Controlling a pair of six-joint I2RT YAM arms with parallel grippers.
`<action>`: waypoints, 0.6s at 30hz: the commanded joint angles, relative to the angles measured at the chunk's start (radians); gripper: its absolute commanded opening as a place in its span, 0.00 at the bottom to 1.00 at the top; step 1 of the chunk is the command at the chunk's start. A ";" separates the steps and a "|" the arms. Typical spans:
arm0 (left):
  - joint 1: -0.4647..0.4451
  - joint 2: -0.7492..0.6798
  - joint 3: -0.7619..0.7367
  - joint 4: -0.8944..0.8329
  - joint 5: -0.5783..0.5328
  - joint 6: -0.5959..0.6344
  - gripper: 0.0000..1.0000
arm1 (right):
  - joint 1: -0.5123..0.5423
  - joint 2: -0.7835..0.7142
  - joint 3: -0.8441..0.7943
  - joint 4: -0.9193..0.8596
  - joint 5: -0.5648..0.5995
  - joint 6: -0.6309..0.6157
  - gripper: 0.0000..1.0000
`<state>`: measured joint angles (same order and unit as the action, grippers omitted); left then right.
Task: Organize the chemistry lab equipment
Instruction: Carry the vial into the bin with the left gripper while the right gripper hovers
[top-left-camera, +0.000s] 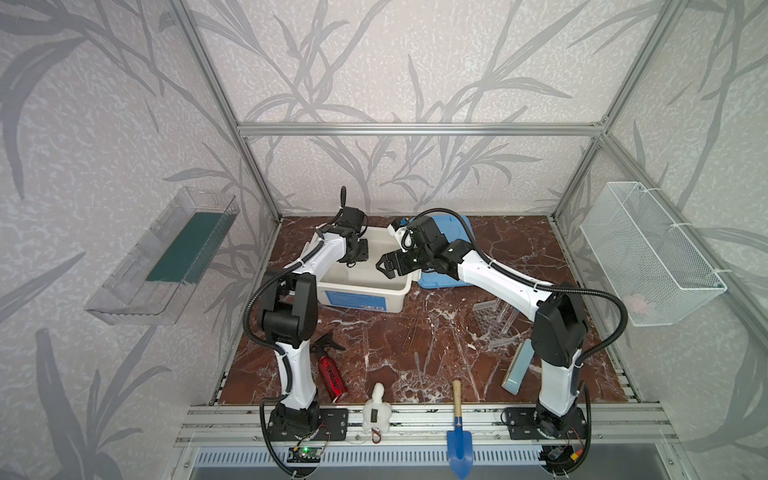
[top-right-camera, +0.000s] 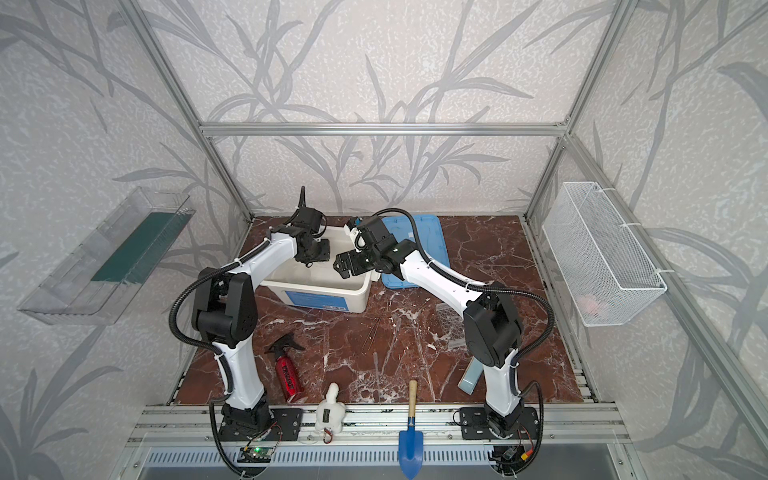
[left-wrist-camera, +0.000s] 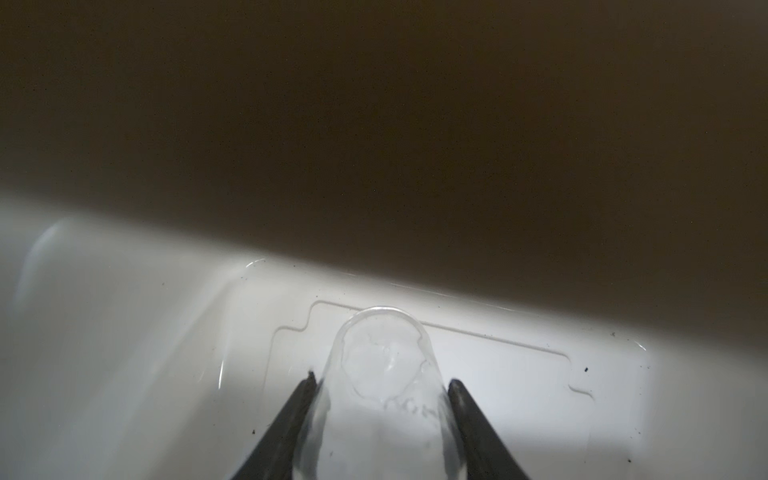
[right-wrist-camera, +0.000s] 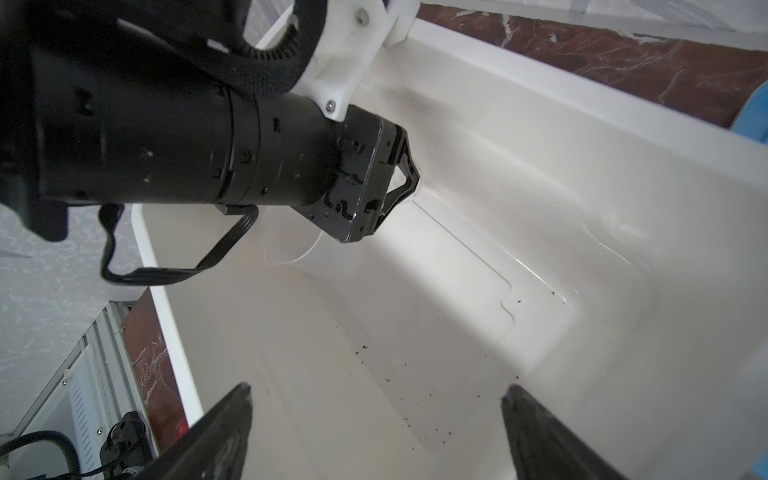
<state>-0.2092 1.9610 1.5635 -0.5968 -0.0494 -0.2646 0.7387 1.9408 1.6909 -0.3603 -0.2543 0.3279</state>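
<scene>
While the left gripper (top-left-camera: 355, 257) reaches down into the white rectangular plastic bin (top-left-camera: 361, 297) at the back of the red-brown marbled tabletop (top-left-camera: 365, 357), its two dark fingers (left-wrist-camera: 286, 428) are closed partway onto the clear beaker (left-wrist-camera: 382, 374), one on either side of the glass wall. In the left wrist view the beaker sits between them with the bin's pale floor behind it, and I cannot tell whether the glass touches that floor. From the right wrist view I can make out the beaker's pouring lip showing beside that gripper's body. The right gripper (right-wrist-camera: 378, 392) hovers over the right side of the bin, its jaws spread wide with nothing between them but the speckled bin floor below. Just beside the bin on its right lies a flat blue plastic lid (top-left-camera: 434, 283), partly under the right arm. Out on the open tabletop, the clear perforated tube rack (top-left-camera: 494, 322) sits near the right arm's elbow. The thin rods (top-left-camera: 411, 332) lie loose in front of the bin, well apart from both grippers. Along the front edge I see a red canister with a black spray head (top-left-camera: 331, 374), a small white plush toy (top-left-camera: 376, 409) and a blue trowel with a wooden handle (top-left-camera: 458, 428).
</scene>
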 joint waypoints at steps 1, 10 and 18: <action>-0.003 -0.043 -0.025 -0.045 0.010 -0.002 0.16 | -0.001 0.034 0.023 -0.017 -0.002 -0.008 0.93; -0.019 -0.173 -0.036 -0.151 0.050 -0.005 0.16 | -0.005 0.097 0.056 -0.040 0.027 -0.002 0.92; -0.033 -0.246 -0.150 -0.098 0.101 -0.013 0.11 | -0.006 0.130 0.081 -0.047 0.024 0.003 0.92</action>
<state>-0.2382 1.7226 1.4498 -0.7063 0.0246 -0.2668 0.7387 2.0232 1.7718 -0.3336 -0.2432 0.3210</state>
